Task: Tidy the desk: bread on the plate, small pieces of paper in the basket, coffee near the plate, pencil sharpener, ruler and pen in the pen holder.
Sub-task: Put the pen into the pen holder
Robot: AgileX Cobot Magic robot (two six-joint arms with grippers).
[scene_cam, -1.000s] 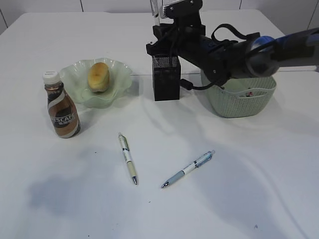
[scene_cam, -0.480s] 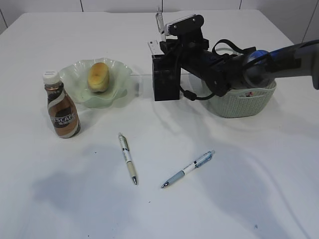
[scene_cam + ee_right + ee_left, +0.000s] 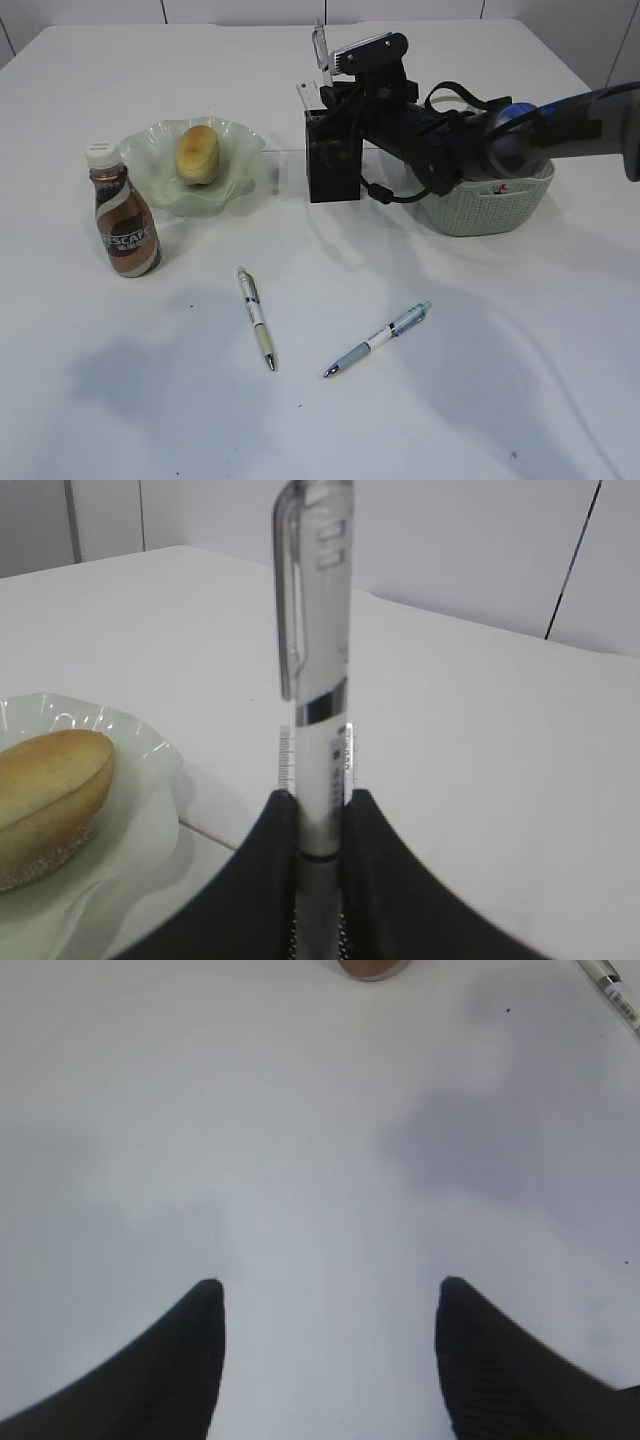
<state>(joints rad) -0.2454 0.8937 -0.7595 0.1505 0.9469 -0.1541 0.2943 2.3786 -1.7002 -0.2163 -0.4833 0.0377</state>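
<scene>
White desk (image 3: 420, 420), mostly sorted: bread (image 3: 198, 152) on plate (image 3: 160, 190), coffee (image 3: 123, 212) beside it. My right gripper (image 3: 318, 815) clamps a clear pen (image 3: 315, 630) upright over the pen holder (image 3: 332, 165), lined up to drop in. Left gripper (image 3: 330, 1305) hangs spread, empty. Two pens (image 3: 256, 318) wait.

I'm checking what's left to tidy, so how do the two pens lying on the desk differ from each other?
The left pen has a pale yellowish-green grip and lies nearly lengthwise, tip toward the camera; the right pen has a bluish-grey grip and lies slanted, tip pointing lower left. The left pen is nearer the coffee; the right one sits nearer the basket. Both lie flat on the desk, apart and untouched by either gripper.
</scene>
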